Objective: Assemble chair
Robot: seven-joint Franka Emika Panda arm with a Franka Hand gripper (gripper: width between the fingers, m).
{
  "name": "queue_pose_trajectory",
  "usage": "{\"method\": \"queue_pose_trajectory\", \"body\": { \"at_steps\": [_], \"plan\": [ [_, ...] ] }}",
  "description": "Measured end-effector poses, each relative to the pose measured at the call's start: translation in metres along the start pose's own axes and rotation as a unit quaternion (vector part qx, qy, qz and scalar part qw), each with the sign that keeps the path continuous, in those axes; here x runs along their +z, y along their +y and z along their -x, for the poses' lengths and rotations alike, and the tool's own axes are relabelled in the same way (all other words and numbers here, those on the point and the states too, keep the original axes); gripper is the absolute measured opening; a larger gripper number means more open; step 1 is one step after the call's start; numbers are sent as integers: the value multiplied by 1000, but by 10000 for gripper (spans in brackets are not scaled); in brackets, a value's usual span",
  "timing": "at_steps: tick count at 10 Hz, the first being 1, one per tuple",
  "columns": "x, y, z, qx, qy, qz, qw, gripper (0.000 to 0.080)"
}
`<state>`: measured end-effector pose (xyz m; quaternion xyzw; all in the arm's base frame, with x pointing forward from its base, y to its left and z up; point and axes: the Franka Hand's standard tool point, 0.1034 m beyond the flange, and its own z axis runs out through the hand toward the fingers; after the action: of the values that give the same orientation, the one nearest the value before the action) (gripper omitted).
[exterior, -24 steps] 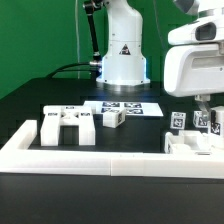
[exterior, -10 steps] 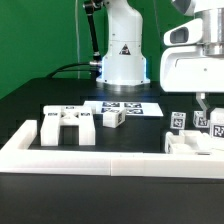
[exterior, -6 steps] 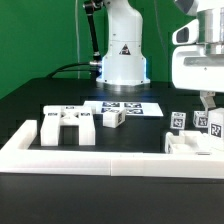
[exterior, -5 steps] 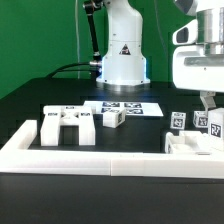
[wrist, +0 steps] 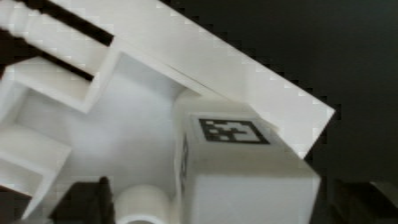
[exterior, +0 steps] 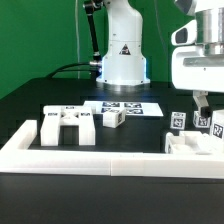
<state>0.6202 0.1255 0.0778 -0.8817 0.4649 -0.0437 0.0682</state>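
Chair (exterior: 72,121) in loose pieces, all matte white plastic, blocky and square-edged, marked with square black-and-white patterns; bracket-like piece (exterior: 60,131) with two upright stubs, to the exterior view's left of the marker board (exterior: 135,107) and nearer the camera; small cube (exterior: 112,118) at the marker board's near edge, touching or just overlapping it, hard to say which; short tagged posts (exterior: 179,121) in a row to the exterior view's right of the marker board, behind a low stepped block (exterior: 188,144). Close up in the wrist view: a tag (wrist: 230,131) on one white face, beside a broad flat slab (wrist: 187,55), edges soft with blur. Patterns too small to read as writing; black warning triangle (exterior: 122,50) on the glossy white robot base (exterior: 122,68) behind the marker board. Matte black table (exterior: 40,100); long low white border wall (exterior: 90,155) in front of the marker board, closest to the camera; green backdrop (exterior: 40,30) far behind. Gripper (exterior: 205,106) just above the posts, to the exterior view's right of the marker board; one dark finger in view, the rest cut off at the picture's edge; jaws open.
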Motion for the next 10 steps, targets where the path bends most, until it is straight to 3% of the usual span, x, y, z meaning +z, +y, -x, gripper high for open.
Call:
{"method": "queue_pose_trajectory", "body": {
  "at_steps": [1,4,7,9,10],
  "plan": [
    [0,-1,1,-55,0,0,999,640],
    [0,-2,5,-221,-1,-1,975,649],
    [1,-4,9,-383,2,4,924,649],
    [1,-3,8,-426,3,6,905,649],
    [1,-2,6,-472,4,7,882,649]
  ]
}}
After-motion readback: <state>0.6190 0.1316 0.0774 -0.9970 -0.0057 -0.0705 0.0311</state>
